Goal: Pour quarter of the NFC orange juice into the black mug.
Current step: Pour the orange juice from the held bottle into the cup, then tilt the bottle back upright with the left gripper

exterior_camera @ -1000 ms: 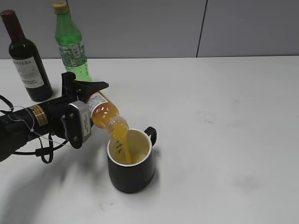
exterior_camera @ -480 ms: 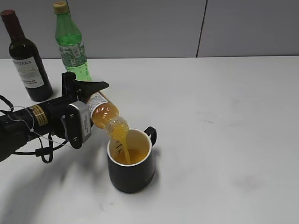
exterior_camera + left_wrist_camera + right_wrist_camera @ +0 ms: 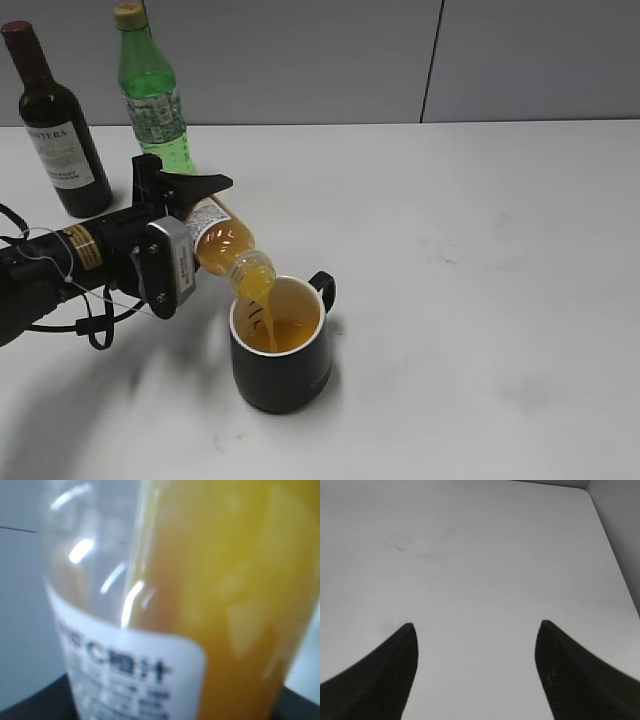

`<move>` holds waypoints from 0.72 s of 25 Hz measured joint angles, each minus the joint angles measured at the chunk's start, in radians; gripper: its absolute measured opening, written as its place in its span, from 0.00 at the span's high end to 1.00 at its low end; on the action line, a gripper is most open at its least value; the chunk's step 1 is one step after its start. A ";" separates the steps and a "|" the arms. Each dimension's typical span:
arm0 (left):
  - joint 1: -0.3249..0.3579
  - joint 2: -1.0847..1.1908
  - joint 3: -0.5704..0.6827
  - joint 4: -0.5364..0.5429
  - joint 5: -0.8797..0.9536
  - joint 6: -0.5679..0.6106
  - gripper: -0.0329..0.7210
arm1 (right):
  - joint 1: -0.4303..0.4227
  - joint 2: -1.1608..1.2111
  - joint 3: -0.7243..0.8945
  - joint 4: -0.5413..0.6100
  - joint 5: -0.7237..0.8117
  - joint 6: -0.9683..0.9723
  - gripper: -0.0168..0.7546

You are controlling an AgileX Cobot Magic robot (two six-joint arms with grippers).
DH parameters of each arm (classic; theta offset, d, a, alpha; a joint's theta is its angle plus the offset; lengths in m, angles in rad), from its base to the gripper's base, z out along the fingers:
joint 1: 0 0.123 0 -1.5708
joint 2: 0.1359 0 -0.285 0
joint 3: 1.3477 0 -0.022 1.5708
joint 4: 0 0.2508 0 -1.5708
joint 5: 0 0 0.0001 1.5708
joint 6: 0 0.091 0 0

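Two grippers: left gripper (image 3: 190, 215) jaws clamped on juice bottle (image 3: 225, 245), tilted mouth-down over black mug (image 3: 281, 345), juice streaming in. Mug upright on white surface (image 3: 480, 280). Right gripper (image 3: 476, 630) jaws spread wide, holding nothing.

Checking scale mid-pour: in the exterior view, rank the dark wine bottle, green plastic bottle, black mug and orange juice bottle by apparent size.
1. Dark wine bottle and green plastic bottle: alike, both farther back, so unranked.
2. Squat black mug.
3. Small clear orange juice bottle, partly hidden by the left gripper.
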 joint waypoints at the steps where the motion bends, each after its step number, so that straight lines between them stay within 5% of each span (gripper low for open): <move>1: 0.000 0.000 0.000 0.000 0.000 0.000 0.33 | 0.000 0.000 0.000 0.000 0.000 0.000 0.26; 18: 0.000 0.000 0.000 0.000 -0.002 0.005 0.33 | 0.000 0.000 0.000 0.000 0.000 0.000 0.26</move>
